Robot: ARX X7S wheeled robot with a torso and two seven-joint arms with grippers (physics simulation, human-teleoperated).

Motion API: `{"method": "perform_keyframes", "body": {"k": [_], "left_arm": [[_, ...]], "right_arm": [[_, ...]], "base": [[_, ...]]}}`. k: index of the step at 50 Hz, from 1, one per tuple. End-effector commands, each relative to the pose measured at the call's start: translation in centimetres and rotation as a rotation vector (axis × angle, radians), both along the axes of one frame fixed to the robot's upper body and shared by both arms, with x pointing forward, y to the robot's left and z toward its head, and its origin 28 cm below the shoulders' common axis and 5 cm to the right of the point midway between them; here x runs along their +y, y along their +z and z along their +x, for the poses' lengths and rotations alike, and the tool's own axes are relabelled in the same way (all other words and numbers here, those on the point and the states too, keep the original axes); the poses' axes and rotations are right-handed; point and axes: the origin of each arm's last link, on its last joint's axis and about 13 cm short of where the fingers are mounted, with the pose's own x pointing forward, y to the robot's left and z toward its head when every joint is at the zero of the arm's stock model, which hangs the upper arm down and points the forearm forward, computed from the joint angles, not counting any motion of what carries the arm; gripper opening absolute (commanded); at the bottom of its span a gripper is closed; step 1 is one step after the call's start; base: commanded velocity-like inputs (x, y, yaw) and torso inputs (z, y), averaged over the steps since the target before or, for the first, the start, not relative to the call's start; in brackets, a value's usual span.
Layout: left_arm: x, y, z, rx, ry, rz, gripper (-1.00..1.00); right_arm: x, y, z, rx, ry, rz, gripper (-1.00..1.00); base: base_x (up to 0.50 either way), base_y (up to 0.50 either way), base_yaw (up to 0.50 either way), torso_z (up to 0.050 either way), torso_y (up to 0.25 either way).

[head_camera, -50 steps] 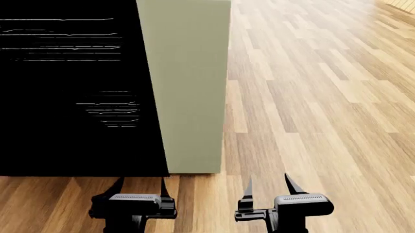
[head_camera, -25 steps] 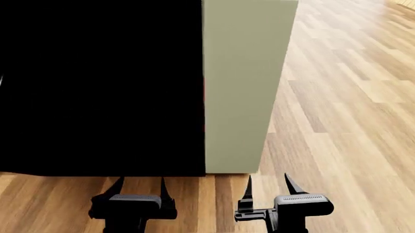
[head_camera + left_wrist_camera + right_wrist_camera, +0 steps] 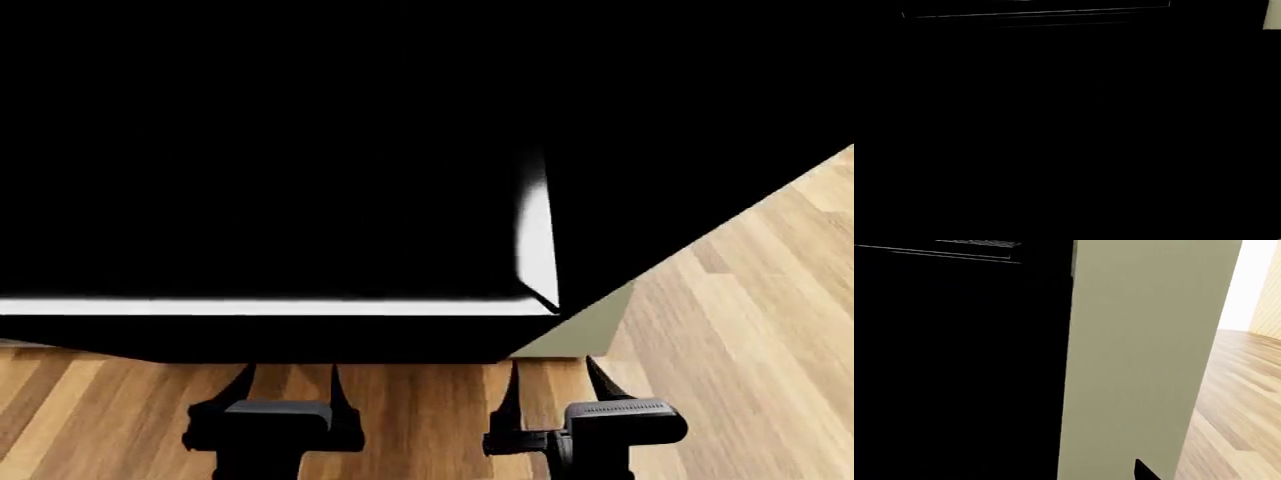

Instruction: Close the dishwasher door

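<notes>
A: So, where's the door?

B: Right ahead. In the head view the black door [image 3: 267, 150] fills nearly the whole upper frame, with a pale bright strip along its lower edge and another up its right corner. Whether it's open or closed I can't tell.

A: And beside it?

B: A sage-green panel [image 3: 1141, 355] stands just to its right, touching it edge to edge in the right wrist view. In the head view only a sliver of that panel peeks out under the black corner. Wood floor [image 3: 747, 330] runs off to the right and along the bottom.

A: The hands?

B: Both low in the head view, just short of the door's lower edge. The left gripper [image 3: 286, 385] has its fingers apart, holding nothing. The right gripper [image 3: 550, 385] is the same, fingers spread and empty; one dark fingertip shows in the right wrist view.

A: Left wrist camera?

B: Almost all black door, with a thin light line and a scrap of green at one corner.
</notes>
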Motion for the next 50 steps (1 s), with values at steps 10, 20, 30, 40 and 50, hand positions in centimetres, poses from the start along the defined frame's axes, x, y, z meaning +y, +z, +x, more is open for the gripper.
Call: {"method": "perform_keyframes", "body": {"k": [10, 20, 30, 40, 50], "left_arm": [[-0.01, -0.03, 0.01, -0.001, -0.001, 0.001, 1.0], [0.02, 0.01, -0.01, -0.002, -0.001, 0.001, 1.0], [0.0, 0.02, -0.05, -0.002, -0.001, 0.002, 1.0], [0.01, 0.03, -0.05, -0.002, -0.001, 0.001, 1.0], [0.01, 0.02, -0.03, -0.002, -0.002, 0.002, 1.0]], "right_arm": [[0.0, 0.05, 0.0, -0.001, 0.0, 0.001, 1.0], [-0.01, 0.01, -0.04, -0.001, 0.001, 0.002, 1.0], [0.0, 0.11, -0.07, 0.0, 0.008, 0.027, 1.0], [0.0, 0.16, -0.1, -0.001, 0.01, 0.028, 1.0], [-0.05, 0.14, -0.14, 0.0, 0.012, 0.028, 1.0]], "base": [[0.0, 0.43, 0.0, 0.0, 0.0], [0.0, 0.43, 0.0, 0.0, 0.0], [0.0, 0.04, 0.0, 0.0, 0.0], [0.0, 0.0, 0.0, 0.0, 0.0], [0.0, 0.0, 0.0, 0.0, 0.0]]}}
